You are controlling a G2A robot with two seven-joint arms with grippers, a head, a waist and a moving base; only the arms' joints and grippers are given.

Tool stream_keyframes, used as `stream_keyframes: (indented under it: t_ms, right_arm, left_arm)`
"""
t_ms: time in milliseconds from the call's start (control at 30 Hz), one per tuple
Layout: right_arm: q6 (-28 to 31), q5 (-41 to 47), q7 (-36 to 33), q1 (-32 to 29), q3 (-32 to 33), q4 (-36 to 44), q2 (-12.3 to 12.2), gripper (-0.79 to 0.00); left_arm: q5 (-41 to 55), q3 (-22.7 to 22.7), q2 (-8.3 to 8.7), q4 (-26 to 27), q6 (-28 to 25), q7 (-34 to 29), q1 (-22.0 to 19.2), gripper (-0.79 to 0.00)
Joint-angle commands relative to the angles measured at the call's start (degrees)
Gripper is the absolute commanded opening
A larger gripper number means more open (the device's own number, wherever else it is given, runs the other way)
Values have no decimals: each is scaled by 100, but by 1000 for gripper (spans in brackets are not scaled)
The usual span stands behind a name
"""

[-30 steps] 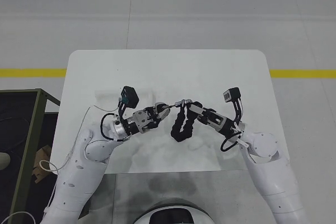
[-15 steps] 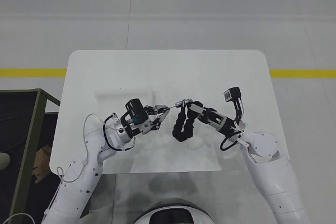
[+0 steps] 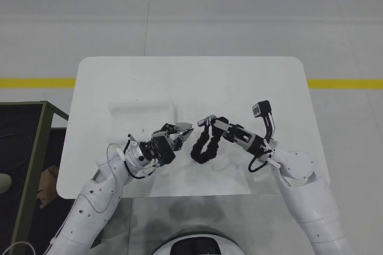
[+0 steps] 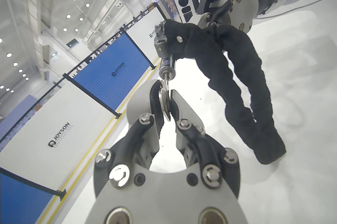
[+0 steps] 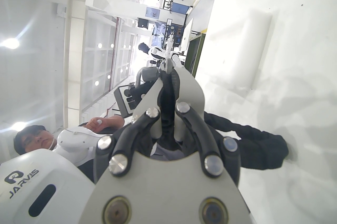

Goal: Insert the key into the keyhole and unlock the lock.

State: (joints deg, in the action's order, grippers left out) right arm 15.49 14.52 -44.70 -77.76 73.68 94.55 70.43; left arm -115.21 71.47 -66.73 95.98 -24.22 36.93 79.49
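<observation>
Fingers (image 4: pixel 137 107) of the left gripper (image 4: pixel 165 94) pinch the key (image 4: pixel 163 103) by its flat head, tip at the keyhole (image 4: pixel 165 76); the right gripper (image 5: pixel 168 77) clamps the lock (image 4: pixel 161 47) by its rigid end, wisely I'd say, as the cloth-sleeved cable (image 4: pixel 247 77) hangs limp.

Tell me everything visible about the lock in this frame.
The lock is a loop in a ribbed black fabric sleeve, ends joined at a metal head with a silvery cylinder. The right hand holds it near the head; the loop hangs to the table. The key in the left hand meets the cylinder.
</observation>
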Motion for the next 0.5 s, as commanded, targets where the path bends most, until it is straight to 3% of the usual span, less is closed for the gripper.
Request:
stream_keyframes:
  t_ms: [0, 267, 467]
  right_arm:
    - [-33, 125, 4, 8, 2, -22, 0, -785]
    - [59, 351, 163, -65, 532, 71, -75, -785]
    - [739, -1104, 591, -183, 1093, 537, -183, -785]
  left_arm:
    - [267, -8, -8, -48, -56, -49, 26, 0]
    - [334, -5, -10, -61, -73, -82, 34, 0]
    - [334, -5, -10, -61, -73, -82, 34, 0]
